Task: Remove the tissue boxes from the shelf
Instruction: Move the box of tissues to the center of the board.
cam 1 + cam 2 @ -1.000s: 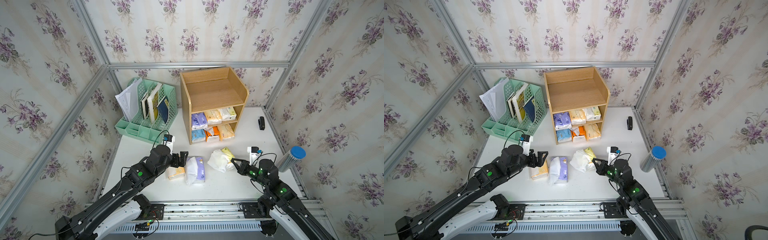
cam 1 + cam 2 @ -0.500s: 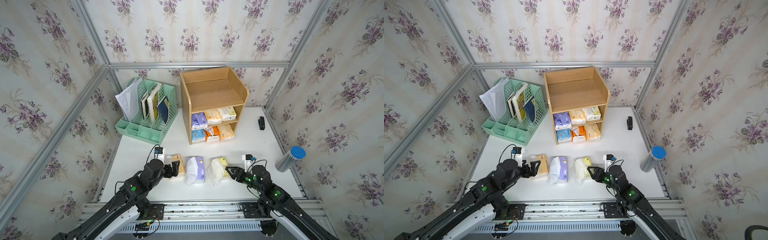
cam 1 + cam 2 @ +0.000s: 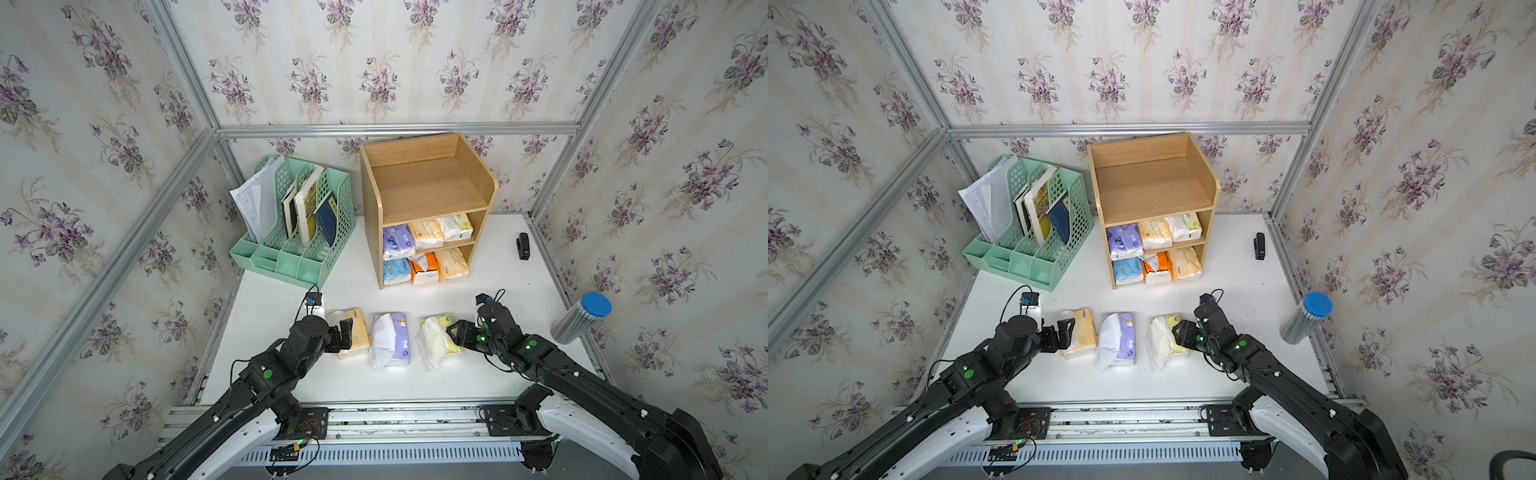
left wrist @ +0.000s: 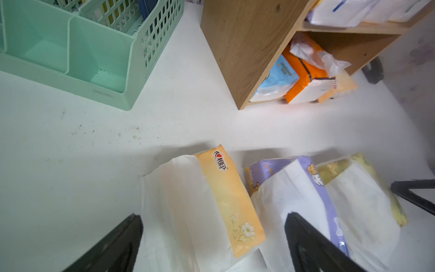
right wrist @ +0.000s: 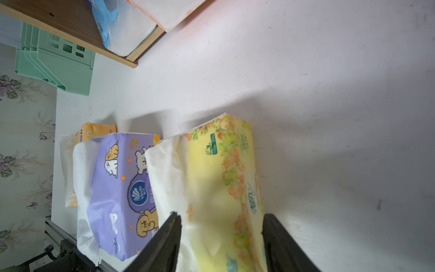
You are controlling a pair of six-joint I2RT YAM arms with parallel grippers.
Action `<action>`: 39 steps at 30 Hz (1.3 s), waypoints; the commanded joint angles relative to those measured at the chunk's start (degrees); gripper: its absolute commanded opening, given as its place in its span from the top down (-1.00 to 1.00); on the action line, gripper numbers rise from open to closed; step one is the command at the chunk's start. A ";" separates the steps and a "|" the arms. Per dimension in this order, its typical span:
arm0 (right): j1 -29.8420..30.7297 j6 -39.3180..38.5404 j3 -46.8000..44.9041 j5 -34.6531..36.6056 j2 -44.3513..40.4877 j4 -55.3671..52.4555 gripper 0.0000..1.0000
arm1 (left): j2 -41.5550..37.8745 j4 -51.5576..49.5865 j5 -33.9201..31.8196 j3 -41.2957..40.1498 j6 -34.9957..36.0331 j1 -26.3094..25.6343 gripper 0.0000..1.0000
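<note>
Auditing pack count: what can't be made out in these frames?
- Shelf, backs of two lower tiers: both top views, boards above hide them.
- Middle-tier packs: left wrist view, cut off by frame edge, washed out.
- Small black object: both top views, too small to identify.

On table [image 3: 1246, 270], orange-yellow pack [image 3: 1082, 334], purple pack [image 3: 1126, 337], pale yellow pack [image 3: 1163, 338] lay in row; six packs [image 3: 1154, 235] sat in shelf [image 3: 1152, 183] lower tiers; left gripper [image 3: 1064, 334], right gripper [image 3: 1181, 337] flanked row.

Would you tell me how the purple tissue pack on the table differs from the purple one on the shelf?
Place: the table pack lies on the white table; the shelf pack sits in the shelf's middle tier. State: the table pack spills white tissue; the shelf pack looks closed. Both are purple-wrapped.
</note>
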 commanded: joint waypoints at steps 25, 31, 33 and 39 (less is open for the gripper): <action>5.55 13.25 -12.88 -4.98 -1.73 29.26 0.04 | 20.84 22.58 11.48 -2.22 4.58 8.28 -0.98; 10.23 9.89 -6.02 -4.54 10.36 32.14 0.05 | 21.75 25.04 15.54 -2.02 4.90 8.28 -0.98; 12.06 9.12 -3.52 -3.25 13.03 31.49 0.05 | 21.94 26.01 17.19 -1.92 4.83 8.28 -0.98; 12.89 7.33 0.91 -0.58 15.15 27.51 0.03 | 22.75 23.99 20.47 0.33 5.86 8.26 -0.98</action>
